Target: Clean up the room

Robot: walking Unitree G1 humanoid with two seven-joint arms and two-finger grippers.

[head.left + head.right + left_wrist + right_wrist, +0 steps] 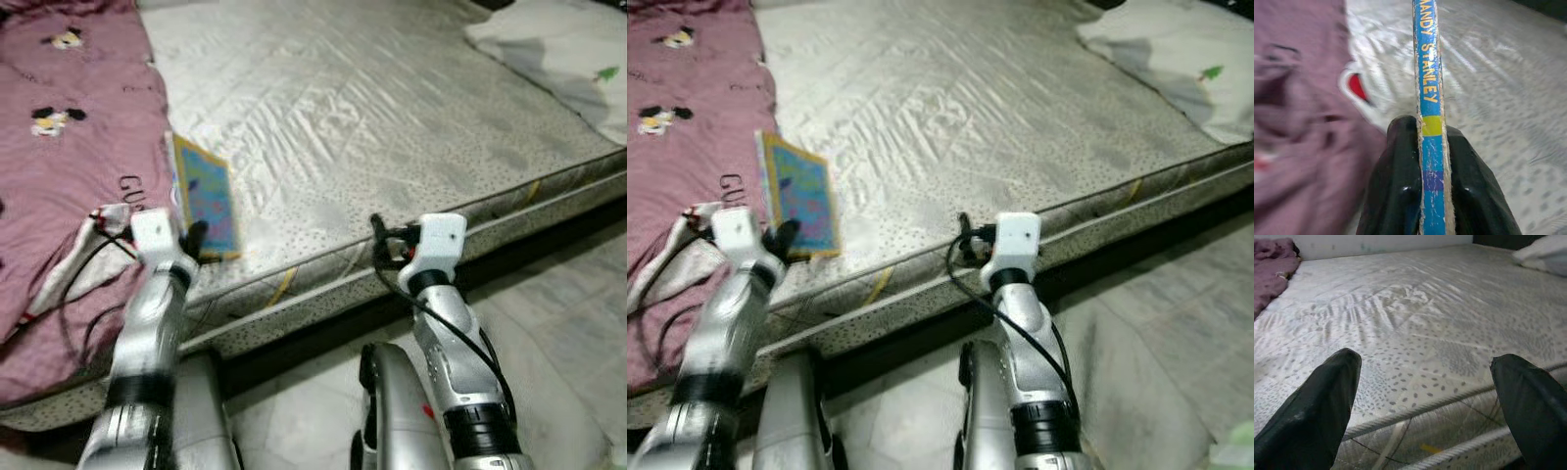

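Observation:
A thin picture book [208, 196] with a blue cover and yellow border stands on edge just above the bare grey mattress [392, 127], near its front edge. My left gripper [196, 240] is shut on the book's lower corner. In the left wrist view the blue spine [1430, 73], lettered in yellow, runs up between the two black fingers [1396, 171]. My right gripper [1425, 367] is open with nothing in it, level with the mattress's front edge and to the right of the book.
A purple printed blanket [69, 176] covers the left side of the bed, with a white cloth [69, 264] at its near edge. A white pillow [558, 49] lies at the far right. Pale tiled floor [568, 313] runs in front of the bed.

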